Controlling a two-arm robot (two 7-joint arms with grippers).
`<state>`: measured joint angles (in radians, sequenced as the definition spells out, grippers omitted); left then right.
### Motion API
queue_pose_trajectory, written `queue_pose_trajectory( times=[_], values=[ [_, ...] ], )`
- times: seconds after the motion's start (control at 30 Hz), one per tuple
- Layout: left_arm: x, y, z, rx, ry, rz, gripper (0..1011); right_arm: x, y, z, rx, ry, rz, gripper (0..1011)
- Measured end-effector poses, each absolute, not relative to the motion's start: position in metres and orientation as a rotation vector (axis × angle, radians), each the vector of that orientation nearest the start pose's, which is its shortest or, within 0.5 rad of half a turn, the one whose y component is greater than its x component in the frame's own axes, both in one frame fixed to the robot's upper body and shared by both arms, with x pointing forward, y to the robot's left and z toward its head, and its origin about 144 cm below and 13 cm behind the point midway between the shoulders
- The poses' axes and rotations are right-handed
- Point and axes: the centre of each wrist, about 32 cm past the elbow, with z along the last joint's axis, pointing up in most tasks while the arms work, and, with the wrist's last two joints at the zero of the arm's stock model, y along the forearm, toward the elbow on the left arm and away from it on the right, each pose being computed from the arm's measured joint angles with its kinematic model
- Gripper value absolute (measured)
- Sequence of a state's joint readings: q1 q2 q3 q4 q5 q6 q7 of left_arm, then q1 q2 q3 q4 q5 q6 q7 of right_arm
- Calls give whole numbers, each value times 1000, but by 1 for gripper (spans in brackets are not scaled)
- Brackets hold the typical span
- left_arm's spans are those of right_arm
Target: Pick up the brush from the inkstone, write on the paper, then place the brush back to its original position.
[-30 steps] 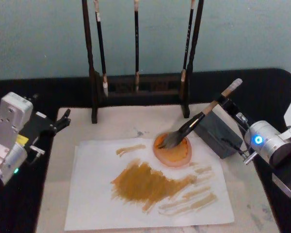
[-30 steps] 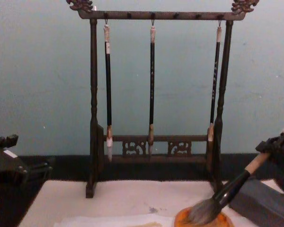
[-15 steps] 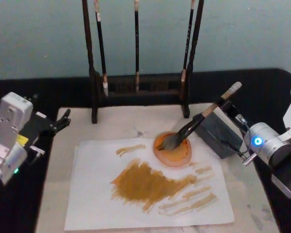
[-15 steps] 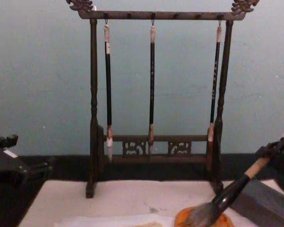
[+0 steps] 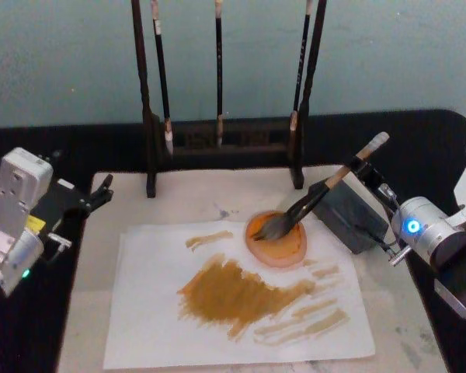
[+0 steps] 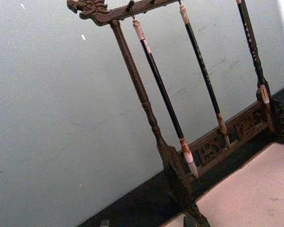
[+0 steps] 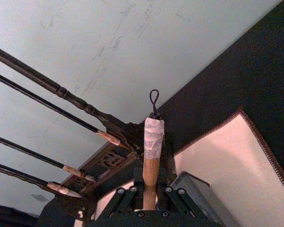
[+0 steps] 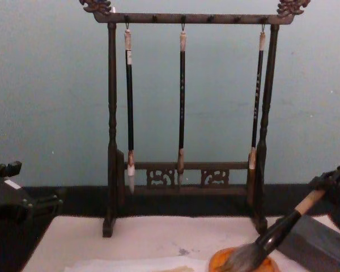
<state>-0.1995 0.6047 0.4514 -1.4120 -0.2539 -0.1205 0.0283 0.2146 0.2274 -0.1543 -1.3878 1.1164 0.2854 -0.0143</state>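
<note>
The brush point(image 5: 311, 200) slants across the right side of the table, its grey tuft resting in the round orange inkstone point(image 5: 283, 249) and its black shaft crossing the corner of a dark grey block. My right gripper point(image 5: 359, 165) is shut on the tan upper handle. In the right wrist view the handle point(image 7: 151, 156) rises between the fingers of the right gripper point(image 7: 150, 191). From the chest, the brush point(image 8: 272, 238) leans down into the inkstone point(image 8: 221, 262). The paper point(image 5: 155, 311) lies flat in front, marked with ochre strokes. My left gripper point(image 5: 101, 190) is parked at the table's left edge, open.
A dark wooden brush rack point(image 5: 217, 140) with three hanging brushes stands at the back of the mat, also seen from the chest point(image 8: 181, 175). The dark grey block point(image 5: 349, 214) sits right of the inkstone. A broad ochre smear point(image 5: 233, 291) covers the paper's middle.
The brush has sunk a little, its tuft settling lower into the inkstone, and the right gripper has dropped slightly with it. The left arm has not moved.
</note>
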Motion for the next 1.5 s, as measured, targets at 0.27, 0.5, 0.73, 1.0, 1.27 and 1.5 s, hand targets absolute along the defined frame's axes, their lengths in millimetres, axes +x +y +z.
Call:
queue_pose_trajectory(
  times=[0.27,0.5,0.73,1.0,1.27,1.5],
  values=[
    [489,310,1140,304,-285,1248,1010,517,-257,1156,397,880,-1248,242],
    [489,310,1140,304,-285,1248,1010,517,-257,1156,397,880,-1247,477],
    [489,310,1140,305,-285,1248,1010,517,-257,1156,397,880,-1246,705],
    [489,310,1140,304,-285,1248,1010,517,-257,1156,397,879,-1246,915],
    [489,310,1140,304,-285,1248,1010,517,-257,1157,397,879,-1246,1000],
    [489,310,1140,304,-285,1248,1010,518,-259,1154,391,886,-1249,1000]
  ],
)
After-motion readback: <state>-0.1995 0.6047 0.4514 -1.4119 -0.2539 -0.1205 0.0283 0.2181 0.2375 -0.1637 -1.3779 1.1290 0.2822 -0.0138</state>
